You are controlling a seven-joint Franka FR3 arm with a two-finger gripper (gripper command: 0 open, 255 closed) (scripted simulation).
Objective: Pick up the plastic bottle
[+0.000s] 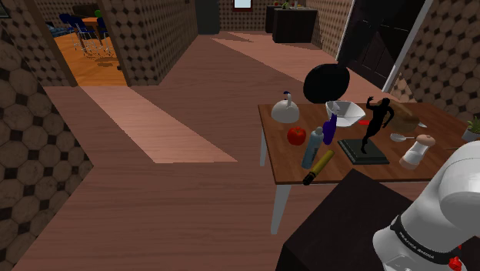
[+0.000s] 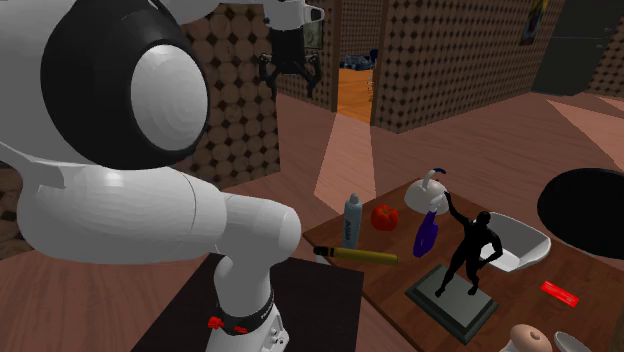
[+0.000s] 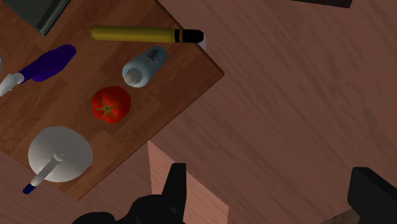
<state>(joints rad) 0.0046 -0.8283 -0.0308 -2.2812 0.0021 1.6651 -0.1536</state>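
The plastic bottle (image 1: 312, 148) is pale blue-grey with a white cap and stands upright near the wooden table's (image 1: 350, 173) front corner. It sits between a red tomato (image 1: 296, 135) and a yellow stick with a black tip (image 1: 318, 167). In the second exterior view the bottle (image 2: 352, 220) stands far below my gripper (image 2: 288, 85), which hangs high with its fingers apart. In the wrist view the bottle (image 3: 145, 65) is seen from above, well ahead of the open gripper (image 3: 273, 191), which is over the floor beside the table corner. Nothing is between the fingers.
Close to the bottle are a purple bottle (image 1: 329, 129) and a white domed kettle (image 1: 286, 110). A black statue on a slab (image 1: 373, 123), a white bowl (image 1: 345, 112), a black pan (image 1: 326, 83) and a pepper mill (image 1: 416, 150) stand further to the right. Wooden floor (image 1: 185, 192) surrounds the table.
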